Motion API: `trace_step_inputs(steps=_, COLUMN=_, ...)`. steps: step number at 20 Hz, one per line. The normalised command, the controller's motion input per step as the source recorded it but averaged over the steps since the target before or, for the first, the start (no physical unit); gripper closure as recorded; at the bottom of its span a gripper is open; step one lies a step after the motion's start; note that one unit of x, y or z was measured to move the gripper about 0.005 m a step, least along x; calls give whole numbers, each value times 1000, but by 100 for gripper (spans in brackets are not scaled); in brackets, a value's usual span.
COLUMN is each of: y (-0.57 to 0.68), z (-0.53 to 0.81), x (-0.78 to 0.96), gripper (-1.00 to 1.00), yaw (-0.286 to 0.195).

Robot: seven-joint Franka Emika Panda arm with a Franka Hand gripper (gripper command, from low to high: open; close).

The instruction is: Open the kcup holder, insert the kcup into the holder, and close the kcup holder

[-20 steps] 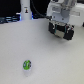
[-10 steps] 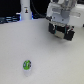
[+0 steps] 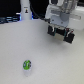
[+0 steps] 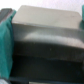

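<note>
A: Item 1 — kcup [image 3: 27, 64]?

B: Small round pod, green top, whitish sides. Sits upright on the white desk [image 3: 45, 55], low in the exterior view and toward that view's left. Nothing touches it. No long axis to speak of — round, so approach angle matters little.

A: Item 2 — gripper [image 3: 62, 36]?

B: Single arm, upper part of the exterior view, toward that view's right. Two dark fingers hang below the pale wrist body w/ a gap between them; jaws look closed on a pale block there. Pic is coarse, so that's a reading, not a certainty.

A: Item 3 — kcup holder [image 4: 47, 47]?

B: Wrist view is filled by a dark boxy face w/ a paler upper surface, close in front of the camera — prob. the holder. Blurred; can't make out handles or whether the drawer is out or in. In the exterior view its pale face shows between the fingers. Teal patch [image 4: 6, 42] at one edge of the wrist view — can't id it.

A: Key relation?

B: Pod lies well apart from the jaws, diagonally off toward the exterior view's lower left; holder seems right at the jaws. Judgement: opening step comes first, pod untouched.

A: Other stock?

B: White bottle-like cylinder [image 3: 24, 10] at the far edge of the desk, exterior view's upper left. Not part of the job.
</note>
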Motion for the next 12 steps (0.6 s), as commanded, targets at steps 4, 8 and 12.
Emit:
trace_step_inputs(steps=4, y=-269, z=100, x=414, gripper=100, yaw=-33)
trace_step_inputs(steps=8, y=-393, z=164, x=756, gripper=100, yaw=-56)
trace_step_inputs(steps=12, y=-216, z=99, x=678, gripper=-100, yaw=-64)
